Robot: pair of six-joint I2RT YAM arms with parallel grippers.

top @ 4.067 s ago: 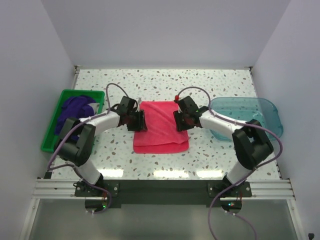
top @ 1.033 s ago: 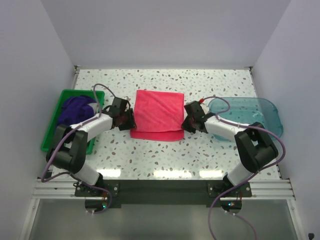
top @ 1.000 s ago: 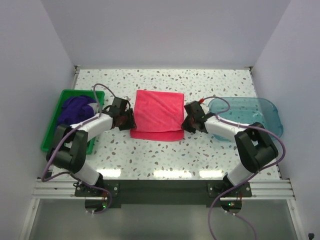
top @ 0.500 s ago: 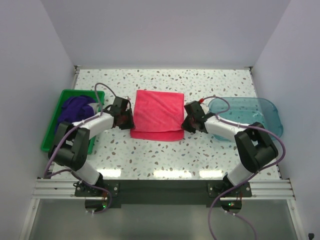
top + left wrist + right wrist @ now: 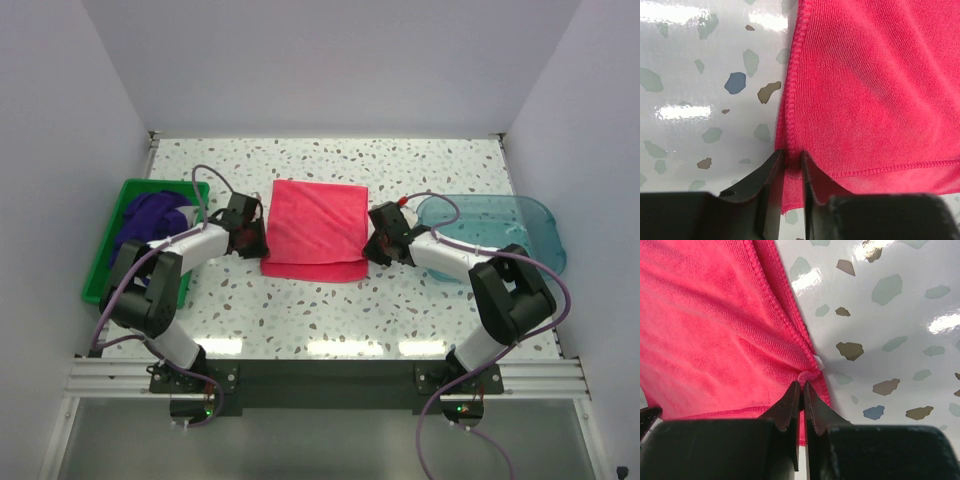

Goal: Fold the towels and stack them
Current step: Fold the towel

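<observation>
**Task status: one towel part-folded, no stack begun**

The hot pink cloth towel (image 5: 315,225) lies flat at the centre of the speckled tabletop (image 5: 330,310). It is doubled over once, and a strip of its lower layer shows along the near edge.

The left hand (image 5: 792,161) is pinched onto the towel's left hem, close to the near corner. The right hand (image 5: 801,389) is clamped onto a small bunch of the right hem.

Judgement: one fold is complete, and both hands are placed for a further fold or a reposition.

The dark purple cloth towels (image 5: 150,215) lie crumpled in the green plastic bin (image 5: 100,272) at left, not yet folded. The translucent teal tray (image 5: 540,215) stands at right. No stack exists, so most of the task is outstanding.
</observation>
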